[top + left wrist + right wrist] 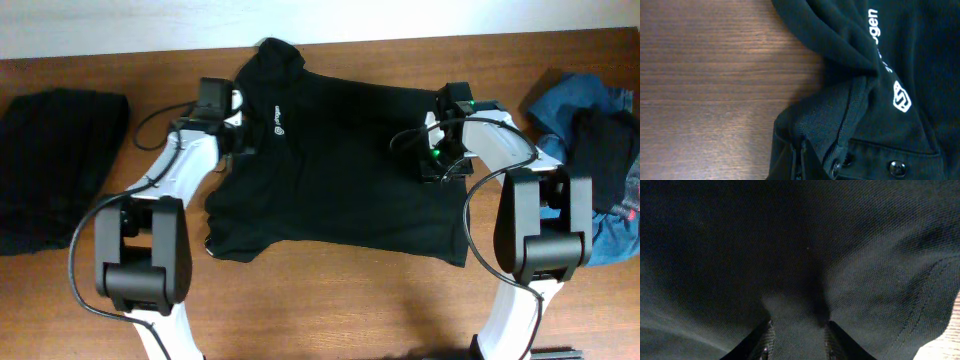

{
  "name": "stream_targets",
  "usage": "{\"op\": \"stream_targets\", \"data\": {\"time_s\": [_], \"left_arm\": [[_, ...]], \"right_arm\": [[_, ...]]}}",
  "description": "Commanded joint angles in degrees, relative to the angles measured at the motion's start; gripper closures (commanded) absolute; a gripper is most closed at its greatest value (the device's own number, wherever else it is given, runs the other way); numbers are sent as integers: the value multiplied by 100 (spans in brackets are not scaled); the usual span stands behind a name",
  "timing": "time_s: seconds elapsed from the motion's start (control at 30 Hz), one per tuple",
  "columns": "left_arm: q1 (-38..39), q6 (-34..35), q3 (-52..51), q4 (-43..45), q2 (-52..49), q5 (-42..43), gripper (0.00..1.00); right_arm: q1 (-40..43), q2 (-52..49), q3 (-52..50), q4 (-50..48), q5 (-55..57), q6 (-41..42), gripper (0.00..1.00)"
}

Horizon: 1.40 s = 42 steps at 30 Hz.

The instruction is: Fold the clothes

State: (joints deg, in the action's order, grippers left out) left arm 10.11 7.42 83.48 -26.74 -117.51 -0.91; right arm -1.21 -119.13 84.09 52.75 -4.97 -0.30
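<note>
T-shirt (340,170) lies spread flat, chest logo (901,97) up, in the middle of the counter (330,300), ready for folding. Right tool (797,330) is over its cloth, fingers apart, near the right edge, likely to carry that side over. Left tool (232,125) sits by the collar; I cannot tell whether it grips
</note>
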Motion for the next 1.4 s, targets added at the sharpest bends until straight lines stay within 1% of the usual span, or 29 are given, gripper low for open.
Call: {"op": "stream_targets", "data": {"time_s": [0.0,0.07,0.23,0.53,0.67,0.7,0.73,0.77,0.83,0.87,0.93,0.97,1.03,1.07,1.13,1.2,1.27,1.37], "left_arm": [[315,-251,101,-35,293,-796,100],[496,-428,101,-68,317,-822,100],[892,-450,101,-271,321,-1121,100],[1556,-448,98,-415,321,-1091,100],[1681,-448,98,-470,319,-1091,98],[1705,-448,98,-487,319,-1091,90],[1718,-448,98,-494,319,-1091,80],[1731,-448,98,-496,319,-1088,73],[1764,-448,98,-496,319,-1088,68],[1781,-450,98,-487,319,-1088,62],[1816,-452,98,-481,319,-1088,45],[1832,-511,98,-483,319,-1086,41],[1862,-896,101,-483,321,-1143,39],[1862,-986,107,-483,330,-1386,38],[1845,-927,146,-490,385,-1987,38],[1773,-662,223,-551,472,-2271,37],[1641,-376,295,-656,605,-2122,37],[1322,-74,308,-730,839,-1467,36]], "right_arm": [[9,-31,-72,-13,74,-33,62],[9,-31,-98,-55,74,-33,61],[9,-31,-184,-149,72,-31,62],[9,-31,-197,-184,72,-31,61],[9,-31,-199,-184,72,-31,62],[9,-31,-199,-186,72,-31,62],[9,-31,-199,-188,72,-31,62],[9,-31,-199,-190,72,-31,61],[9,-31,-199,-208,72,-31,61],[9,-31,-199,-212,72,-31,61],[9,-31,-199,-225,72,-31,62],[9,-31,-199,-225,72,-31,61],[9,-31,-199,-225,72,-31,61],[9,-31,-199,-223,72,-31,61],[9,-31,-199,-223,72,-31,61],[9,-31,-199,-223,72,-31,61],[9,-31,-199,-225,72,-31,61],[9,-31,-199,-225,72,-31,61]]}}
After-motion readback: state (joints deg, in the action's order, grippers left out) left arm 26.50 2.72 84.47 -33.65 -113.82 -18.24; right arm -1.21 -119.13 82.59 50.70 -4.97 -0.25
